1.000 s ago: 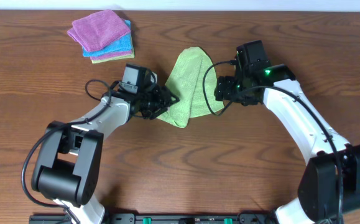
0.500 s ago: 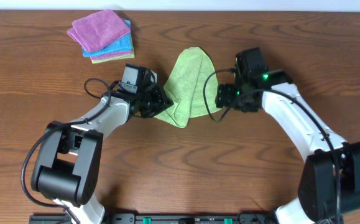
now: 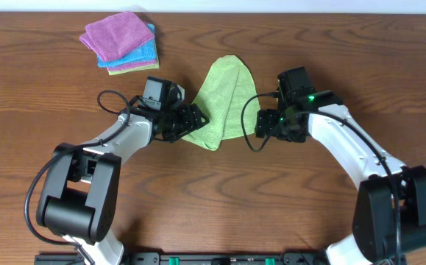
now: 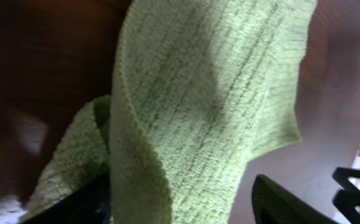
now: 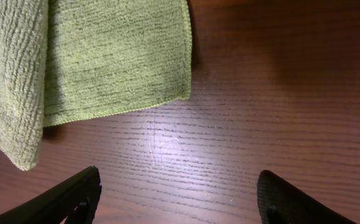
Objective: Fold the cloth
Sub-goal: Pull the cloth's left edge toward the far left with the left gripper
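While I stand at the front of the counter (image 3: 308,191), the two arm bases are nearest me and both arms reach away toward the middle. The left end effector (image 3: 196,120) sits at the near left corner of the cloth (image 3: 224,92). From its wrist camera, a raised ridge of lime-green microfibre stands between two dark fingers (image 4: 279,199) that look spread wide. The one I can see properly is clear of the fabric, so I judge nothing is pinched. The right end effector (image 5: 178,180) hangs over bare wood just beside the cloth's near right corner, its fingers spread and empty. A small green light (image 3: 314,94) glows on that arm.

Beyond them the cloth lies flat in the middle of the counter, running away from me as a long, narrow shape. One layer is doubled over another, with a crease line down its length. The edges do not meet squarely, and the near end comes to a ragged point. I judge the cloth is still being spread out for folding. All the folding and some squaring up are left.

Farthest off, at the back left, is a tidy stack with a purple cloth (image 3: 117,33) over a turquoise cloth (image 3: 148,51).

I can read no brand, label or writing anywhere, and I see no tag on the cloth.
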`<action>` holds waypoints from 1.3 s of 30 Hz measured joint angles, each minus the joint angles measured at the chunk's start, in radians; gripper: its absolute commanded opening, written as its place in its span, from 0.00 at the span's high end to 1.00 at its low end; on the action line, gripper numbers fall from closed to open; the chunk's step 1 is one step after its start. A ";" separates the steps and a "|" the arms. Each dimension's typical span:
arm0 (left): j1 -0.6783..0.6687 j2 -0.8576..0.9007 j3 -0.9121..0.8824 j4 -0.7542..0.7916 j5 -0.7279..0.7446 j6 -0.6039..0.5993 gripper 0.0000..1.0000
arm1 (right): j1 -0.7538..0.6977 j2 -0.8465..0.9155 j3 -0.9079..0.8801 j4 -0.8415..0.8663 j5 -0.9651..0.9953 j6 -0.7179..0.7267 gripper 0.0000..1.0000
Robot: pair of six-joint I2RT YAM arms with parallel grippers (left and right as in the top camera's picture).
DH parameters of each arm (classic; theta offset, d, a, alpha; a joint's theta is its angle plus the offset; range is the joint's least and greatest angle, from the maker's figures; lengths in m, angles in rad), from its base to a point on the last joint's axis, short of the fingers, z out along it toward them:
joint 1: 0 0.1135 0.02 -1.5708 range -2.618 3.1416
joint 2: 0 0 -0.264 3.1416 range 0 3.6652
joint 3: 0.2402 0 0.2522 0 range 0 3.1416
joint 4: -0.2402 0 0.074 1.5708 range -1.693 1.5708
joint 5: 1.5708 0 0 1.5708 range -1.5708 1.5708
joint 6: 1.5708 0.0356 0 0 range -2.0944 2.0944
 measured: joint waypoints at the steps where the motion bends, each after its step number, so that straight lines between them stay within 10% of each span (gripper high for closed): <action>1: -0.002 0.000 0.000 -0.001 -0.010 0.011 0.42 | 0.000 0.000 0.000 0.000 -0.003 0.000 0.20; 7: -0.026 0.000 0.000 -0.004 -0.068 0.043 0.94 | 0.000 0.000 0.000 0.000 -0.016 0.000 0.21; 39: 0.165 0.000 0.346 -0.118 -0.395 0.211 0.94 | 0.007 0.000 -0.029 0.068 -0.019 0.000 0.20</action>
